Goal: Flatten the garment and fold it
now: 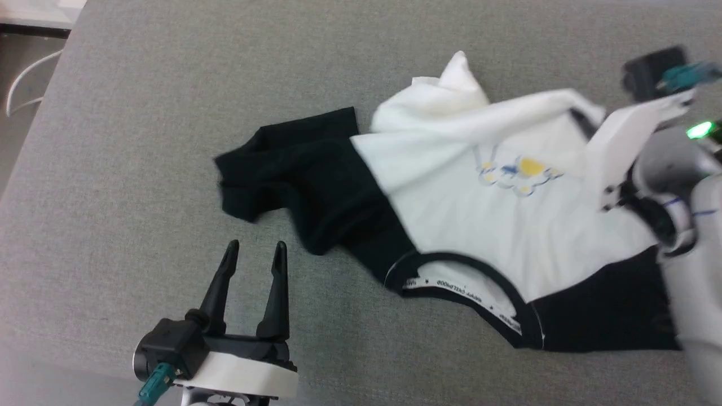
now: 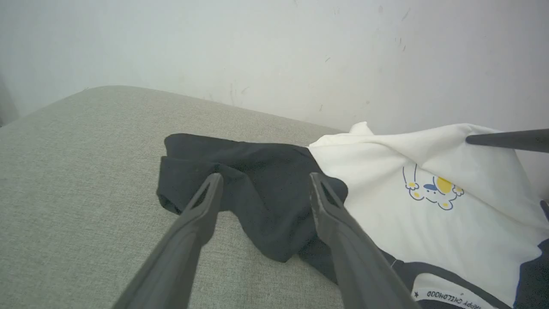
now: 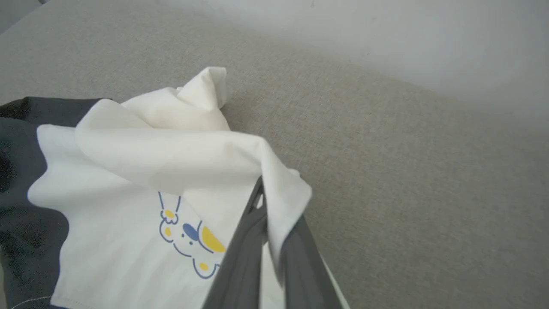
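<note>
Over on the robot's right, the right gripper [image 3: 266,212] has its two long dark fingers pressed together, pinching a fold of white cloth at the far edge of the soft white T-shirt with black sleeves and black collar [image 1: 507,231]. That pinched cloth drapes over the fingertips and stands up from the rest as a ridge. The shirt lies crumpled on the grey woven-fabric worktop [image 1: 141,141], centre to right in the head view, with the collar toward the robot. The white lettered neck tape [image 1: 457,289] shows inside the collar. The small blue-and-yellow cartoon rabbit-like print [image 1: 519,172] faces up on the chest, just beside the pinching fingers. One black sleeve [image 1: 282,169] lies bunched and folded on the shirt's left side. The other black sleeve [image 1: 598,316] lies at the near right. The left gripper [image 1: 256,246] hovers with its fingers spread wide, holding nothing, over bare worktop just short of the bunched sleeve.
</note>
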Robot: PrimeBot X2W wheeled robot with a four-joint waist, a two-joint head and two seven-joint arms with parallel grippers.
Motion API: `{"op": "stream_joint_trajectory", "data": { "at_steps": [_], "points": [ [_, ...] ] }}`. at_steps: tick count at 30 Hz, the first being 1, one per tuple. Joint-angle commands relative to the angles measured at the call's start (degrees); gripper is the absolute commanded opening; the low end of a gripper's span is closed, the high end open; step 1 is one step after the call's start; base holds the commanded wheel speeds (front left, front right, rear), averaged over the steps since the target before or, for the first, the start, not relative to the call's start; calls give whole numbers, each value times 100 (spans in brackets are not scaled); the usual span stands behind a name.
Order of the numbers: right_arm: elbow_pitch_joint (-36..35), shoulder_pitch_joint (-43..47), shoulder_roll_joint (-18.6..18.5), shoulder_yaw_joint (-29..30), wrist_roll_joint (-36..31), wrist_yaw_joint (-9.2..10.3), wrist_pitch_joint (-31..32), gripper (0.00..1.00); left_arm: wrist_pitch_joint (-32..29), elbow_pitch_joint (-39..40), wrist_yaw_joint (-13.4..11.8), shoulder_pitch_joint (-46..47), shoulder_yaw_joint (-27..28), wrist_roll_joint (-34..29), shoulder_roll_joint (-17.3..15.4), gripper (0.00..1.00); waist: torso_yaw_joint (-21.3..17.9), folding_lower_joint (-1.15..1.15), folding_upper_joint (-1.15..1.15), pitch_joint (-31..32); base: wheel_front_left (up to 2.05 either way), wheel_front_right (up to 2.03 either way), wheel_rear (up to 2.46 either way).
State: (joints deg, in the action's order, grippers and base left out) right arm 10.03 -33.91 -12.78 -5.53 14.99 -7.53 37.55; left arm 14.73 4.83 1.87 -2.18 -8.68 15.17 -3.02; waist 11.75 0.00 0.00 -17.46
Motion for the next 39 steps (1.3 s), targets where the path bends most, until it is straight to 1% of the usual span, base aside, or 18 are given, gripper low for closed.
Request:
{"op": "stream_joint_trajectory", "data": {
  "at_steps": [1,3,7,11,12,13,14,17,21,24,27,31,32,35,37,39],
  "points": [
    [-55,-203,-151,83,-42,4,-36,0,27,-18,-35,23,-10,50,13,100,-20,0,0,9,0,0,0],
    [-92,-447,-424,101,-150,4,-28,0,27,-13,-23,41,-35,67,13,100,-8,0,0,-62,0,0,0],
    [102,-934,-885,262,-294,4,-29,0,27,-31,32,166,-111,124,14,100,95,0,0,-343,0,0,0],
    [573,-1324,-1127,442,-377,4,-197,0,27,-76,66,347,-239,178,14,100,268,0,0,-664,0,0,0],
    [722,-1385,-1146,470,-404,4,-234,3,27,-89,68,391,-260,181,14,100,301,0,0,-728,0,0,0],
    [862,-1444,-1163,523,-486,4,-263,21,27,-92,72,431,-277,185,14,100,331,0,0,-809,0,0,0],
    [985,-1490,-1187,510,-608,4,-321,100,27,-94,74,470,-288,197,14,100,350,0,0,-867,0,0,0],
    [1287,-1637,-1093,523,-784,4,-558,100,27,-115,82,559,-295,197,14,100,354,0,0,-986,0,0,0],
    [1441,-1752,-984,308,-854,4,-890,100,27,-159,95,610,-287,168,14,100,220,0,0,-972,0,0,0],
    [1324,-1785,-928,251,-779,4,-1153,100,27,-193,94,606,-260,138,14,100,78,0,0,-843,0,0,0],
    [1007,-1637,-808,392,-639,4,-1311,100,27,-212,76,550,-219,96,14,100,-69,0,0,-642,0,0,0],
    [279,-1022,-669,719,-529,4,-1322,100,27,-255,81,396,-167,10,14,100,-245,0,0,-309,0,0,0],
    [107,-804,-611,888,-515,4,-1285,100,27,-266,81,348,-149,-8,14,100,-293,0,0,-214,0,0,0],
    [-470,-45,-555,1293,-712,4,-1265,100,27,-298,101,206,-117,-69,14,100,-395,0,0,46,0,0,0],
    [-787,533,-384,1610,-789,4,-1218,100,27,-312,111,112,-96,-99,14,100,-448,0,0,199,0,0,0],
    [-1040,1103,-131,1874,-751,4,-1143,100,27,-324,116,13,-71,-123,14,100,-512,0,0,353,0,0,0]
  ]
}}
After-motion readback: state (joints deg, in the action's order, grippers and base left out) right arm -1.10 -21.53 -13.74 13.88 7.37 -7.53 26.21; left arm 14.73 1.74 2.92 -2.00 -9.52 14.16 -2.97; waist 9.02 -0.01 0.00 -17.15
